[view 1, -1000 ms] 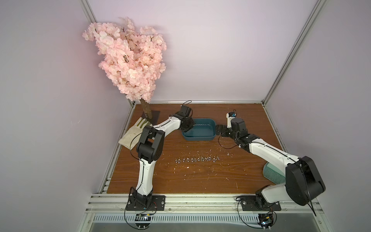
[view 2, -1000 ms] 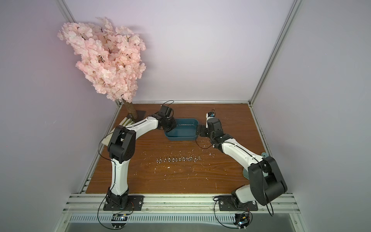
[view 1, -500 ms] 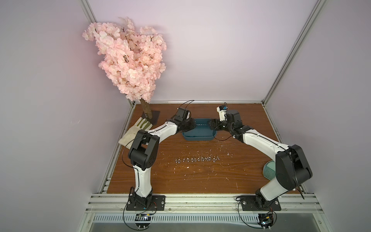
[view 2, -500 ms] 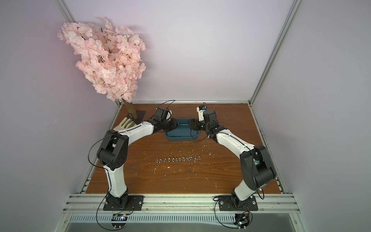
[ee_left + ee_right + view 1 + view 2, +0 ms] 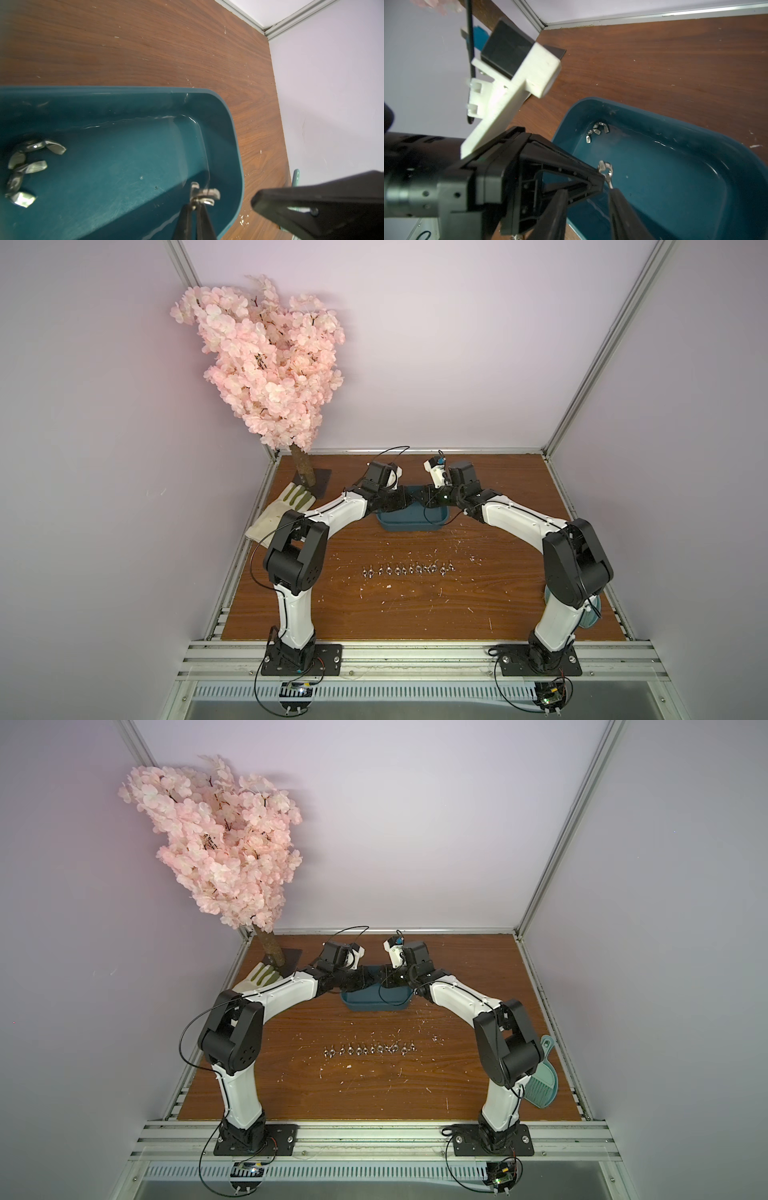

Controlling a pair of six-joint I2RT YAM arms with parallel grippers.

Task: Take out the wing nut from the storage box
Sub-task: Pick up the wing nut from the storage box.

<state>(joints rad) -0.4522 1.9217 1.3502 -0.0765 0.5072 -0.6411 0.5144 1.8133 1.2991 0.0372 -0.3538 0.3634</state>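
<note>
Handover above the storage box (image 5: 412,526) is my reading of this step. Left gripper (image 5: 194,207) is clamped tight on one wing nut (image 5: 204,195), pinching it by one wing so the rest sticks out past the fingertips. In both top views the two arms meet tip to tip over the box's middle. The nut therefore hangs over the box interior; it seems lifted off the box floor, but it is not yet outside the rim.

Right gripper (image 5: 587,190) faces it from the right with its jaws partly apart and nothing held between them. In the right wrist view one fingertip lies at the end of the nut's lower wing, touching or just short of it; I cannot tell which. The other finger overlaps the left gripper's black tip.

The coming move turns on one relation. The nut sits just beyond the right fingertips, off toward one finger and not centred in the gap. Its wing-to-wing axis runs roughly in line with that finger, not across the opening. I judge the right gripper must shift sideways and a little forward before a squeeze would catch the nut cleanly.

Loose wing nuts (image 5: 598,129) lie bunched at the box's left end. A row of wing nuts (image 5: 407,570) lies on the worktop (image 5: 415,614), nearer than the box and well apart from it.
</note>
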